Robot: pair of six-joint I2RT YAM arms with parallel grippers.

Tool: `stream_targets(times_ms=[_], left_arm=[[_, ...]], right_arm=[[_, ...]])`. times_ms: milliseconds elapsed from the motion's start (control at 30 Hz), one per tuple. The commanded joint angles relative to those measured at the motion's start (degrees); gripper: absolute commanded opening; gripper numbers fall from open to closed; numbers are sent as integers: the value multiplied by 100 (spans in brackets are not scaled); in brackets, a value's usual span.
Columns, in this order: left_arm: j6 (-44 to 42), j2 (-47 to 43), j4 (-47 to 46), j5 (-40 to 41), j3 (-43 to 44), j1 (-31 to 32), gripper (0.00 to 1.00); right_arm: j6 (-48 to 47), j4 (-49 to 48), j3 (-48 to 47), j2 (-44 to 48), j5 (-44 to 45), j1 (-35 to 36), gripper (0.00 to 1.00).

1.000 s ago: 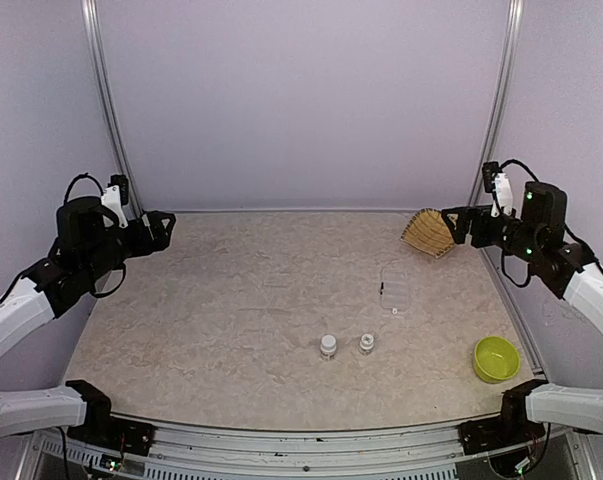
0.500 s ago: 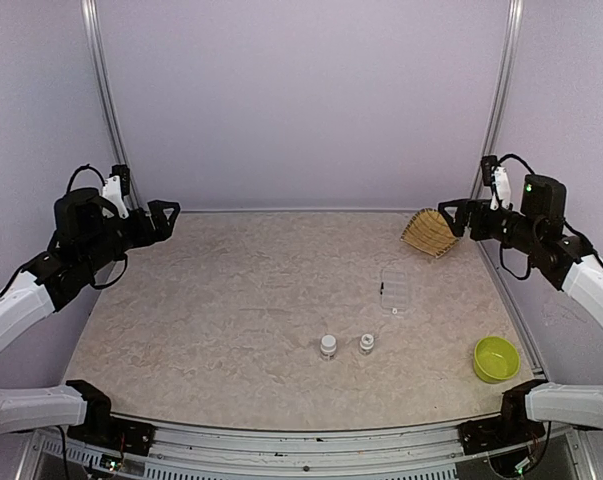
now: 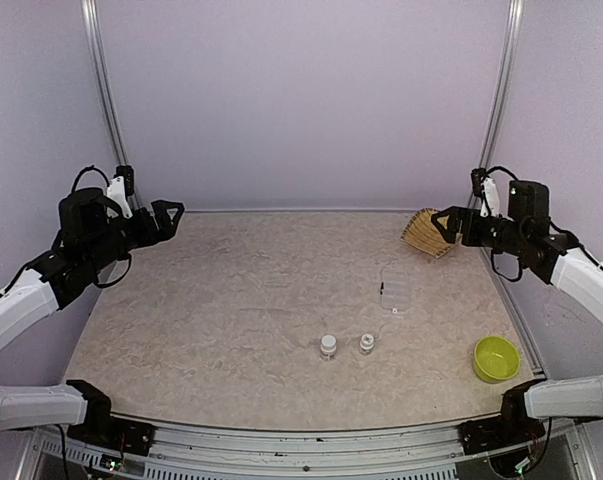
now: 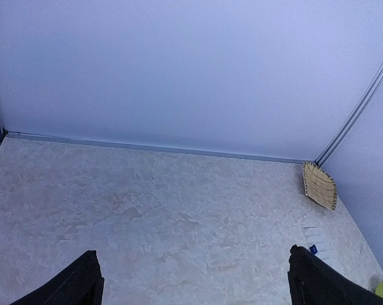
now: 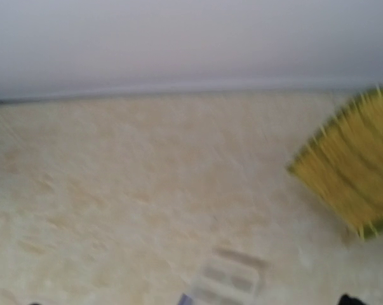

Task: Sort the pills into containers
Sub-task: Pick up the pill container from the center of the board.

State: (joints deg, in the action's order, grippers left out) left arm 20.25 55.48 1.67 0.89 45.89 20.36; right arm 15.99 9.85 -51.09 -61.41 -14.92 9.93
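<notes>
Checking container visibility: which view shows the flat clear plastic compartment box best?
Top external: the clear plastic compartment box is whole and sharp. Right wrist shows it blurred, at the bottom edge; left wrist only a faint outline.

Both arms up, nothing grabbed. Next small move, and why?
Probably lower the right hand toward the clear box, which lies on that arm's side. Both it and the left hand are open, empty and high near the back corners; the two small bottles stand untouched nearer the arm bases.
</notes>
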Motion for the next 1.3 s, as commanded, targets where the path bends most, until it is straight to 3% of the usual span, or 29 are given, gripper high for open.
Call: stream_targets(times_ms=[0,700,1267], left_arm=[[49,81,-250,-97,-165,82,99],[300,518,-214,309,-221,734,99],[282,388,-132,518,-400,796,99]], right_arm=[[177,297,-107,-437,406,-59,100],[540,453,-656,-2967,2279,1596,100],[974,644,-842,-3974,2695,2103,100]])
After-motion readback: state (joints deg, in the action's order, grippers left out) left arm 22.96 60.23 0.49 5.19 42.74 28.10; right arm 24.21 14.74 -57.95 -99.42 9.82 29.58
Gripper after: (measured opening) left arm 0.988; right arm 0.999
